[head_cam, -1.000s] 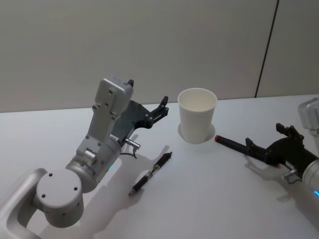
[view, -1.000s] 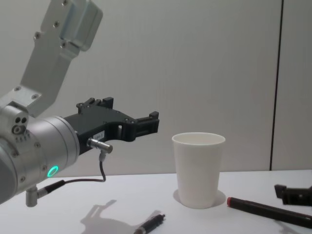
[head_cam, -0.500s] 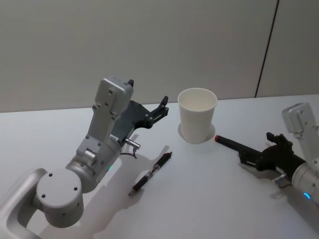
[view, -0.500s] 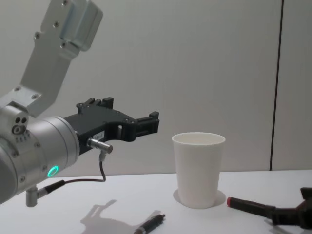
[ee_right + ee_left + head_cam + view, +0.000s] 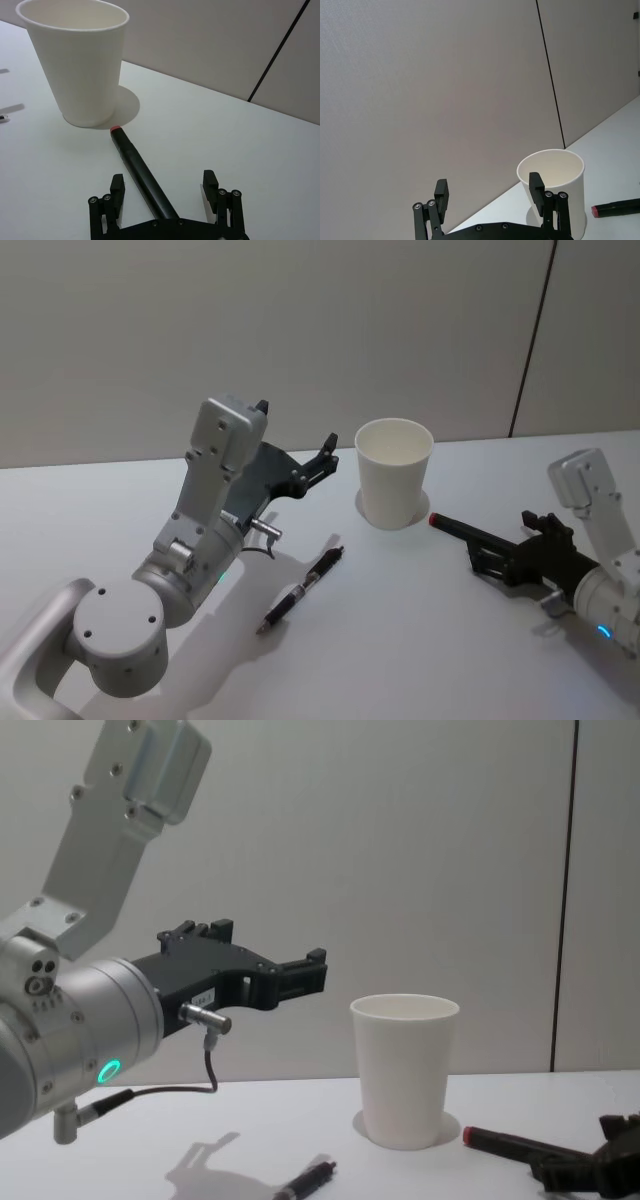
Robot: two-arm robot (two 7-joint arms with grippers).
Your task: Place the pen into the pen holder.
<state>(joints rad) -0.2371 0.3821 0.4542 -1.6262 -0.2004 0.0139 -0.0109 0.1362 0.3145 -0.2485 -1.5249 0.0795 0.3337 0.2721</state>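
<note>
white tabletop [image 5: 420, 640] below a grey panelled wall [image 5: 300, 330] carries a black pen with a red tip [image 5: 462, 530], lying flat at 4 o'clock from the white paper cup [image 5: 395, 475], its red end just beside the cup's base. right gripper [image 5: 480, 556] sits low over the pen's rear half, fingers apart on either side. a second black pen with a silver band [image 5: 305, 588] lies at the cup's 7 o'clock. left gripper [image 5: 326, 454] hangs raised at 9 o'clock, fingers apart.

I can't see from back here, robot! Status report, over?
Right gripper open, straddling the red-tipped pen on the table. Left gripper open, raised beside the pen holder. Second pen lying apart, not blocking.
</note>
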